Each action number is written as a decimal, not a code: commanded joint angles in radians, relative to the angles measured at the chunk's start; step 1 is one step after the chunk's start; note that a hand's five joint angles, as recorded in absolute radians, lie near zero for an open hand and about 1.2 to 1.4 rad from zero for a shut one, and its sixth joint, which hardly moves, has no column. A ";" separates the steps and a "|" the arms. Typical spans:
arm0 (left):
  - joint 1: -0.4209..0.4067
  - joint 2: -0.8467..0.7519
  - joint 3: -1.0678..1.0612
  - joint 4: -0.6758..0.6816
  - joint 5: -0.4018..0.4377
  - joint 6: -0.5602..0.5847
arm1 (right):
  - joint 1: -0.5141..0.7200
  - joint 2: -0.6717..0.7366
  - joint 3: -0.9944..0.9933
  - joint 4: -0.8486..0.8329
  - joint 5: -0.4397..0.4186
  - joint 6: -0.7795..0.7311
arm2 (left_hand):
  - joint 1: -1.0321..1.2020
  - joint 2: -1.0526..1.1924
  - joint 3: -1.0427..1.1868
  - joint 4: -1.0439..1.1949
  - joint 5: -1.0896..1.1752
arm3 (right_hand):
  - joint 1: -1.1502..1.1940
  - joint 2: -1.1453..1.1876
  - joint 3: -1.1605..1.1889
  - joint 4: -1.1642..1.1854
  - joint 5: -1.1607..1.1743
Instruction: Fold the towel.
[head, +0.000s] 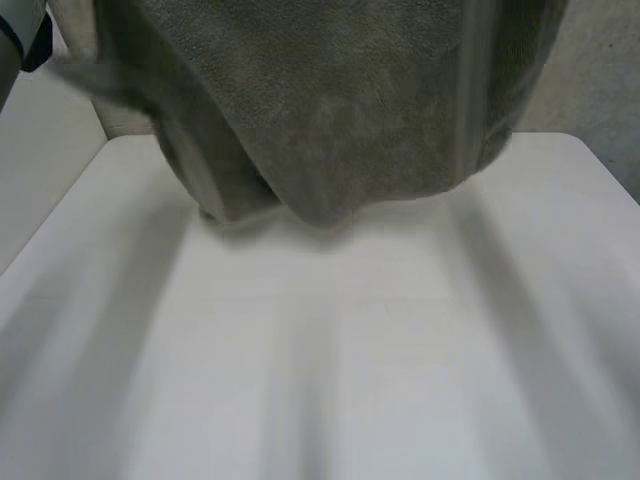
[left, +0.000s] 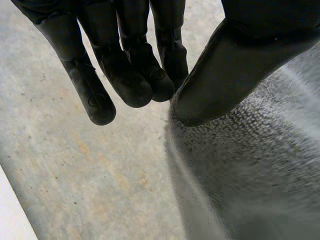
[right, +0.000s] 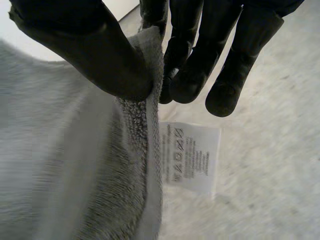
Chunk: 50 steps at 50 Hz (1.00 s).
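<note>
At the left edge of the hanging towel (head: 330, 110), the left hand (left: 127, 65) pinches the cloth between thumb and fingers. Its wrist view gives that grip up close. From the head view the grey towel drapes in folds above the far part of the white table (head: 350, 350), with its lowest fold close to the surface (touching or not, I cannot tell). At the right edge the right hand (right: 95, 60) pinches the hem, and its wrist view adds a white care label (right: 190, 157) just below the fingertips.

Light: soft, even, moderately bright | worktop (head: 400, 380): pale, evenly lit | shadow: faint grey band just under the towel's (head: 340, 110) lower edge
</note>
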 joint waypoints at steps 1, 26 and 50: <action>0.015 0.053 -0.302 -0.013 0.087 0.040 | -0.004 0.050 0.095 0.199 -0.165 -0.167 | 0.038 0.001 0.002 0.003 0.015 | 0.071 0.090 0.057 0.061 0.053; 0.009 0.169 -1.070 0.203 0.167 0.418 | -0.237 0.038 0.410 0.406 -0.182 -0.488 | -0.006 -0.043 -0.042 -0.041 -0.029 | 0.071 0.090 0.057 0.061 0.053; 0.025 0.036 -1.069 0.313 0.167 0.391 | -0.365 0.131 0.519 0.130 -0.029 -0.301 | -0.746 -0.783 -0.782 -0.781 -0.769 | 0.071 0.090 0.057 0.061 0.053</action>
